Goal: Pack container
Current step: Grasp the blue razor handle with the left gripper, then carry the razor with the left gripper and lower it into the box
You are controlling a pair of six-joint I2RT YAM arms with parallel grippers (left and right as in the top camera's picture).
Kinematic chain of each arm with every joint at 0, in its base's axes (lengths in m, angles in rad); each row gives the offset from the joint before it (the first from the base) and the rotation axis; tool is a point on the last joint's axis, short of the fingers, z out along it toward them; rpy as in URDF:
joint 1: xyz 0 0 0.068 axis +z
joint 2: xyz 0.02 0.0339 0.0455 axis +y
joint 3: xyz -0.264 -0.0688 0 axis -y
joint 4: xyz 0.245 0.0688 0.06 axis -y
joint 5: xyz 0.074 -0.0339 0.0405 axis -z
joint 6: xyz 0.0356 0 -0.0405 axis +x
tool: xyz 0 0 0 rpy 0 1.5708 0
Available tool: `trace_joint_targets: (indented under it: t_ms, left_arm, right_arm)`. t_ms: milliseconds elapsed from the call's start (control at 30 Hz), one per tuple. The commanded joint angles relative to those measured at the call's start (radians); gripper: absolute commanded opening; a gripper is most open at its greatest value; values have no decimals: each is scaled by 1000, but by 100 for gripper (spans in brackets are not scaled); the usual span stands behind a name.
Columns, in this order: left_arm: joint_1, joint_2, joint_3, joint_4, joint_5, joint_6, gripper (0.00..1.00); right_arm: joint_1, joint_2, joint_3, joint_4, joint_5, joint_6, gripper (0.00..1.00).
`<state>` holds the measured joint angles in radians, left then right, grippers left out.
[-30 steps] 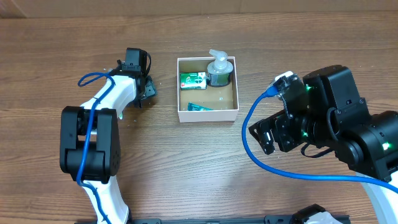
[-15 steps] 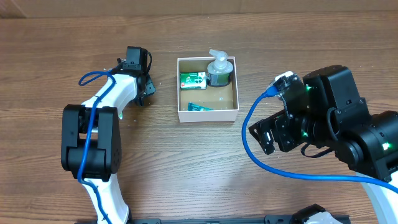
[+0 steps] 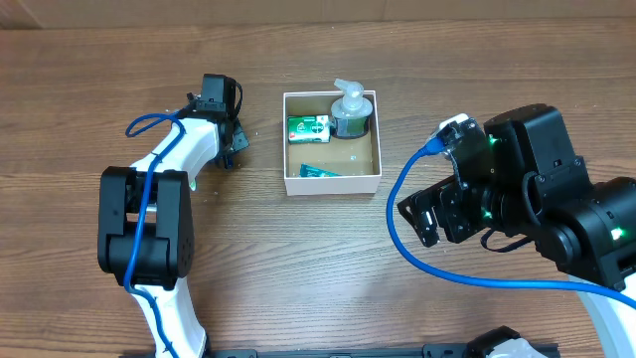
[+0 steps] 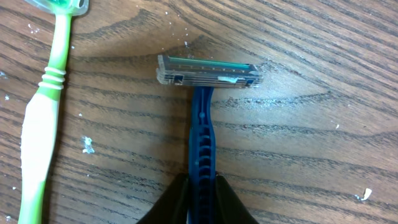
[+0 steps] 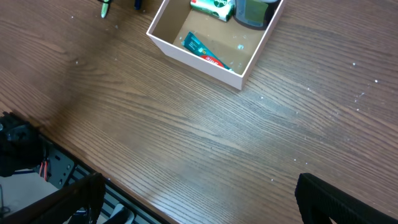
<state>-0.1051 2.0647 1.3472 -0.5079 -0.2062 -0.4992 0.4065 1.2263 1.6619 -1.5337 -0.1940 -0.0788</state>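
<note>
Left end effector (image 4: 200, 184) is clamped on the blue razor (image 4: 202, 124) handle, beside a green toothbrush (image 4: 42, 118). Right end effector (image 5: 199, 194) gapes wide, empty. The container (image 3: 333, 184) sits near the counter's (image 3: 298, 268) far edge, about midway along.

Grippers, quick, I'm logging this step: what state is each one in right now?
Left gripper: closed on the blue razor by its handle.
Right gripper: open, holding nothing.

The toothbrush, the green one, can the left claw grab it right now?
Probably not yet. The left claw is shut on the blue razor, holding its handle, so it's full. The toothbrush lies just beside it on the table with nothing covering it, so it looks reachable once the razor is let go.
</note>
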Motion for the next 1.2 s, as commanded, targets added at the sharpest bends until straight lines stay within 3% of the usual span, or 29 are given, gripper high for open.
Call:
trace_joint_targets:
  t_ms: [0,100,333,833,967,1167]
  left_arm:
    - [0,48,-9,-15,-10,1,9]
    - [0,48,-9,-15,-10,1,4]
    - [0,29,-9,-17,-10,1,4]
    - [-3,-242,-9,-37,-9,47,4]
    - [-30,-333,-9,-19,69,220,4]
    - [-137,-469,-9,32,383,764,4]
  right_arm:
    - [-3,-6,-1,6,7,8,100]
    - [-3,-6,-1,7,7,8,100]
    - [-3,-6,-1,6,7,8,100]
    - [-3,-6,-1,7,7,8,100]
    - [-3,-6,-1,7,7,8,100]
    - [-3,-6,-1,7,7,8,100]
